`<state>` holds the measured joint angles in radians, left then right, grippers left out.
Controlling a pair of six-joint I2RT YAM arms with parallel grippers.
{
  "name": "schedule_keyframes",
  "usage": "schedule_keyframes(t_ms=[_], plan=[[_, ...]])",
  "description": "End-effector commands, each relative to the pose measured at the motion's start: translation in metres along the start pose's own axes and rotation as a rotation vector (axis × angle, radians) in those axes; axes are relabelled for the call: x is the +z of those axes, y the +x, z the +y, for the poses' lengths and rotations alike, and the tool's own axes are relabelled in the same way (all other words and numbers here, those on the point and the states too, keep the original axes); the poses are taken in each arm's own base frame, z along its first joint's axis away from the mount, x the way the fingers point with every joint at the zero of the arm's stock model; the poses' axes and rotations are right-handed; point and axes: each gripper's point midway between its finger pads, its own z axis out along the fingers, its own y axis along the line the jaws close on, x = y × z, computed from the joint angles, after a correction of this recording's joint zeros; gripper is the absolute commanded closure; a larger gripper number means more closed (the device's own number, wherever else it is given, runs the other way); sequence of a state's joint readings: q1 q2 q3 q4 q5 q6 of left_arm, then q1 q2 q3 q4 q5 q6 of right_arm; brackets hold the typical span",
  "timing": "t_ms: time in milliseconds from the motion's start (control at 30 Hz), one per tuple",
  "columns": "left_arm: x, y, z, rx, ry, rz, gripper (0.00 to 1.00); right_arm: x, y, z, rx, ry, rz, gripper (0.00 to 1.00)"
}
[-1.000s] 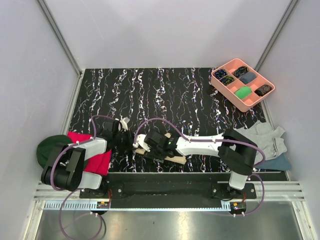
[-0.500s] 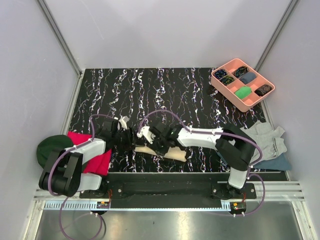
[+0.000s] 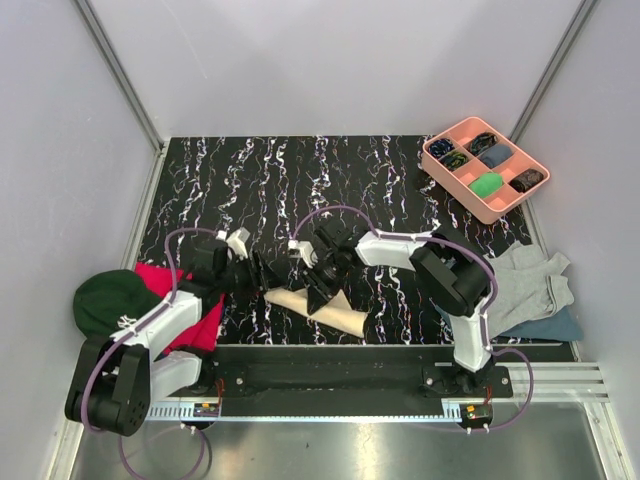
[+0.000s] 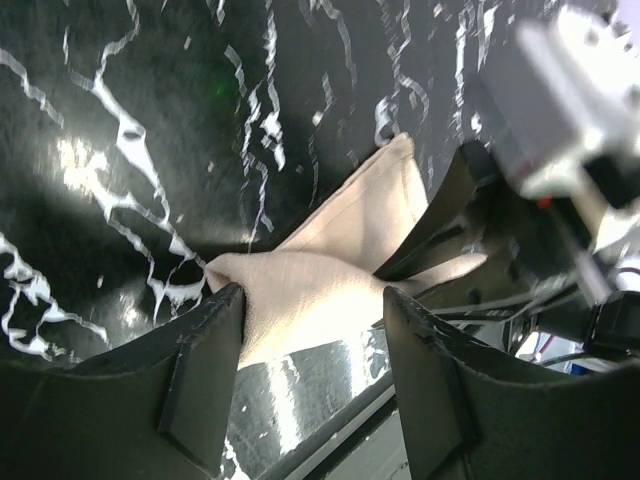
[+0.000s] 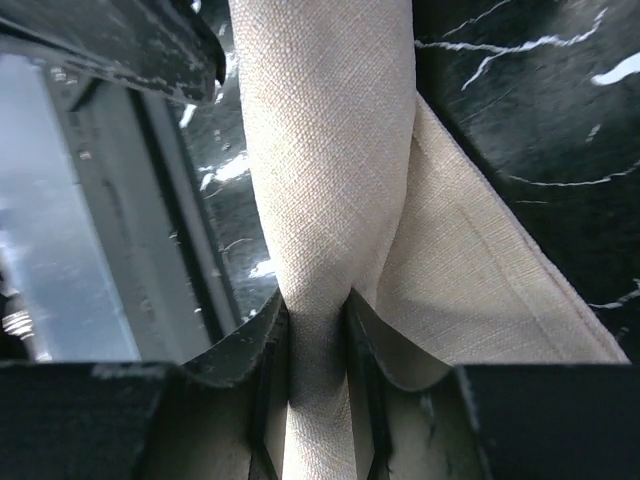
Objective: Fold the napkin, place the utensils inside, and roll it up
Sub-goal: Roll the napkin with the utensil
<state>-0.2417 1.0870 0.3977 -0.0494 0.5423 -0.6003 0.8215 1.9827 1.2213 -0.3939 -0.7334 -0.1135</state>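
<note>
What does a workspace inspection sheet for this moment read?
Surface: black marbled table.
Job's things: napkin rolled at the near edge; utensils not visible.
Clutter: pink tray far right; red cloth and green cap left; grey cloth and blue cloth right.
Grippers: left gripper open around the napkin's end; right gripper shut on the napkin.
Cables: purple cables loop above both arms.
Surroundings: white walls; metal rail in front.
</note>
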Motion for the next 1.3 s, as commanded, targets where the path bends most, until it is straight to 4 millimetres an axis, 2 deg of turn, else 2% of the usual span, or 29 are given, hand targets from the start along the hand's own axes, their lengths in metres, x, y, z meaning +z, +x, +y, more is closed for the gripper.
schedule_keyframes(t_ms=[0,200,367,500,633,733,867,1000,1167,1200,1267], plan=[[-0.001,0.002,0.002,0.004,0.013,-0.031,0.41,0.002,0.014,0.011,0.137,-0.166,0.052,0.70],[0.000,0.004,0.001,0.003,0.042,-0.049,0.44,0.003,0.014,0.005,0.212,-0.251,0.054,0.70],[0.003,0.010,0.000,-0.012,0.072,-0.028,0.49,0.005,0.014,-0.003,0.255,-0.279,0.055,0.70],[0.006,0.020,0.007,-0.027,0.065,0.004,0.53,0.004,0.010,-0.010,0.275,-0.289,0.046,0.70],[0.009,0.021,0.009,-0.032,0.064,0.016,0.62,0.004,0.007,-0.011,0.281,-0.296,0.044,0.70],[0.013,0.019,0.012,-0.033,0.056,0.014,0.73,0.003,0.005,-0.012,0.281,-0.293,0.045,0.69],[0.018,0.018,0.016,-0.047,0.033,0.038,0.92,0.000,0.002,-0.014,0.275,-0.249,0.047,0.62],[0.019,0.018,0.019,-0.050,0.009,0.057,1.00,-0.010,-0.006,-0.020,0.246,-0.144,0.027,0.56],[0.018,0.021,0.024,-0.055,-0.030,0.090,1.00,-0.038,-0.029,-0.029,0.150,0.062,-0.051,0.46],[0.018,0.020,0.023,-0.055,-0.030,0.093,1.00,-0.049,-0.041,-0.026,0.111,0.095,-0.095,0.43],[0.019,0.024,0.026,-0.070,-0.041,0.112,1.00,-0.057,-0.045,-0.033,0.080,0.188,-0.123,0.41]])
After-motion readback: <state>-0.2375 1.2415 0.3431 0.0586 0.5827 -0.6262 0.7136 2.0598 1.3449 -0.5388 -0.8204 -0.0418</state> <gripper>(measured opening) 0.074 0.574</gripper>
